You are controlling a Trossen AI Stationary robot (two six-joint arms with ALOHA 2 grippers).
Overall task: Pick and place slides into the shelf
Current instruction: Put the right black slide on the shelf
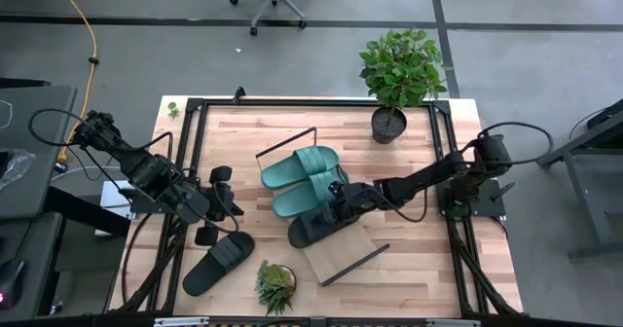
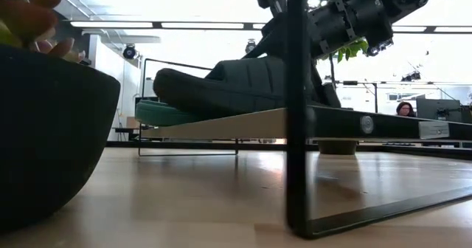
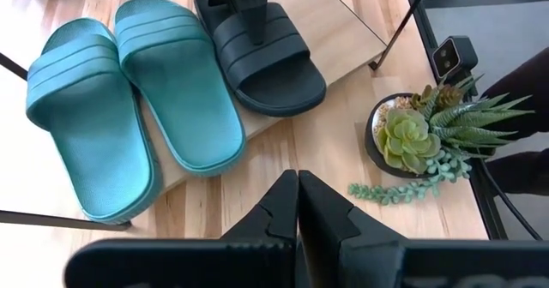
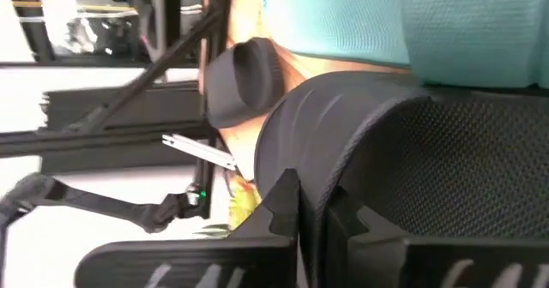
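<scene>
The shelf [image 1: 341, 254] stands slanted in the middle of the table. Two teal slides [image 1: 304, 176] lie side by side on its board [image 3: 343, 14], and a black slide [image 1: 313, 230] lies beside them toward the near edge. My right gripper [image 1: 336, 200] reaches in from the table's right and is shut at this slide's strap. A second black slide [image 1: 219, 262] lies sole down on the table at the near left. My left gripper [image 1: 229, 210] hovers shut above the table just beyond it, touching nothing. My right gripper is shut on the strap [image 4: 343, 134] of the black slide, at the strap's edge [image 4: 290, 178] on the heel side. The fingers [image 3: 253, 14] come from the table's right, slanting down, along the slide. The slide lies on the shelf board [image 2: 243, 122] next to a teal slide [image 2: 158, 114].
A potted plant [image 1: 391, 121] stands at the far edge, right of the shelf. A small succulent pot [image 1: 275, 283] sits at the near edge, between the loose black slide and the shelf's near end. Black frame bars [image 1: 185, 142] run along the table's sides.
</scene>
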